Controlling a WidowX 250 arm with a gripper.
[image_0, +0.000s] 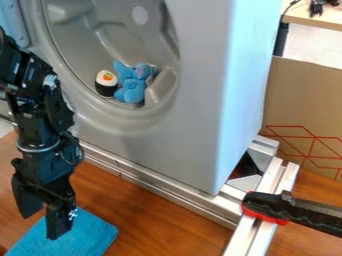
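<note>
The black gripper (40, 224) hangs open at the lower left, above a folded blue cloth (70, 236) on the wooden table; nothing shows between its fingers. Whether it touches the cloth, I cannot tell. A blue plush elephant (132, 91) sits inside the round opening of a grey machine (140, 131). Just left of the elephant, a toy sushi roll (106, 83) in black and white with an orange top stands in the same recess. Both toys are up and to the right of the gripper.
Metal rails (160, 186) run along the machine's base, with another pair (267, 200) coming forward at the right. A black and red clamp (280, 209) sits on that pair. A cardboard sheet (304, 95) stands behind at the right. The wooden table (163, 225) spreads out in front.
</note>
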